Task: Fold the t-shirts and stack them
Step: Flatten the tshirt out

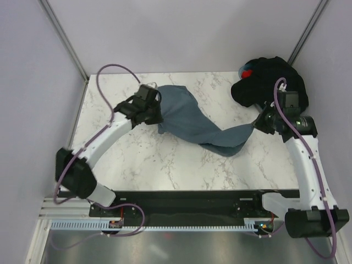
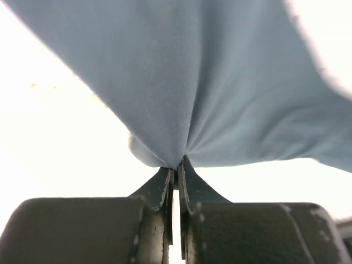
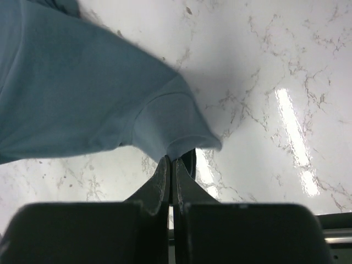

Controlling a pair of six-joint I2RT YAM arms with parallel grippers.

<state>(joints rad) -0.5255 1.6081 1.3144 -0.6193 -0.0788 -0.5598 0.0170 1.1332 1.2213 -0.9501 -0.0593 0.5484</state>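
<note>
A slate blue-grey t-shirt (image 1: 190,121) stretches in a twisted band across the middle of the marble table (image 1: 165,165). My left gripper (image 1: 159,113) is shut on its left end; in the left wrist view the cloth (image 2: 209,82) fans out from the pinched jaws (image 2: 177,163). My right gripper (image 1: 256,125) is shut on the shirt's right end, where a hemmed sleeve (image 3: 176,124) bunches at the jaws (image 3: 171,160). A heap of black t-shirts (image 1: 269,80) lies at the table's back right corner, just behind my right arm.
Something red and blue (image 1: 246,71) peeks out at the black heap's left edge. Purple cables (image 1: 113,71) loop above my left arm. Grey walls stand close on both sides, and a black rail (image 1: 187,201) runs along the table's near edge.
</note>
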